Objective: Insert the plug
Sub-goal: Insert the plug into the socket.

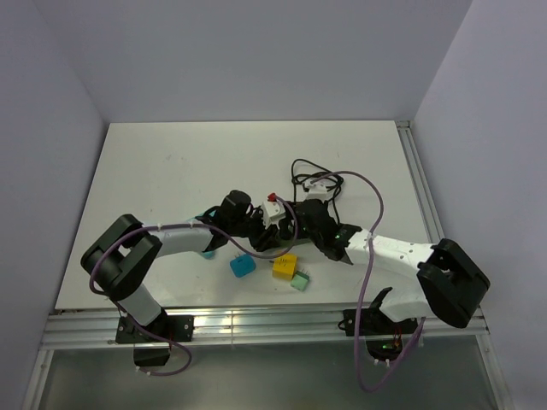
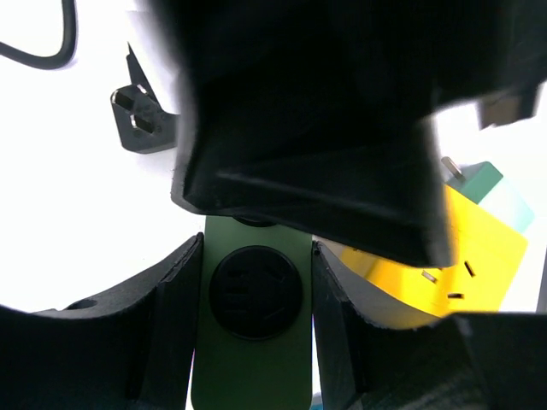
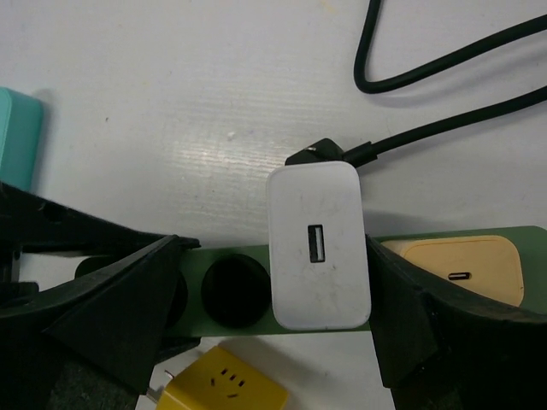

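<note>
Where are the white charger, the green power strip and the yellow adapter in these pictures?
white charger (image 3: pixel 320 290): right wrist view, on the lower half of its flat face.
green power strip (image 2: pixel 248 376): left wrist view, on bare green surface near the bottom edge.
yellow adapter (image 2: pixel 487 248): left wrist view, on its top face.

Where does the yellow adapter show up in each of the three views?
Top external: yellow adapter on the table, centre of the picture, a little below the middle.
Left wrist: right side, at mid-height, partly behind a dark out-of-focus shape.
Right wrist: bottom edge, left of centre, cut off by the frame.
Shared landmark: the green power strip, right beside it in both wrist views.
</note>
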You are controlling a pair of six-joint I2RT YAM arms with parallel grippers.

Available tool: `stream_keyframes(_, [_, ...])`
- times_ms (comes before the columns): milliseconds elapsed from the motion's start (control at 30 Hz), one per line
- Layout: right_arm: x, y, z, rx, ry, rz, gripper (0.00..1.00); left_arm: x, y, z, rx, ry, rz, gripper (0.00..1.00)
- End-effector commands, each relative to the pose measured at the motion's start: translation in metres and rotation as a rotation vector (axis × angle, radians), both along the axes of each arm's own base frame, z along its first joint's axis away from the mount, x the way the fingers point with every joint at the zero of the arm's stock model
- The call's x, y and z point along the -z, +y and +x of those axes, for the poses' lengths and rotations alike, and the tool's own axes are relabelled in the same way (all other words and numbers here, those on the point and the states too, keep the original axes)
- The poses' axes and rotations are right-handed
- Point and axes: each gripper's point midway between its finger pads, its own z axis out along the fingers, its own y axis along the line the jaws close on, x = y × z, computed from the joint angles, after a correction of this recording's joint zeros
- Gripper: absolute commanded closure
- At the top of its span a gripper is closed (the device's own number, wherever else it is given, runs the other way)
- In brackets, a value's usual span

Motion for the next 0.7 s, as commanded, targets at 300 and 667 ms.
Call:
stream_keyframes(300, [0.021,-0.027,-0.010,0.060,0.103,-0.185,0.09,-0.003,-0.011,0.023,-0.065,-0.011,0.039,1.00])
stream_keyframes(667, [0.021,-0.030,-0.012,0.106,0.148,-0.196,0.09,0.014,-0.005,0.030,-0.085,0.066,0.067,1.00])
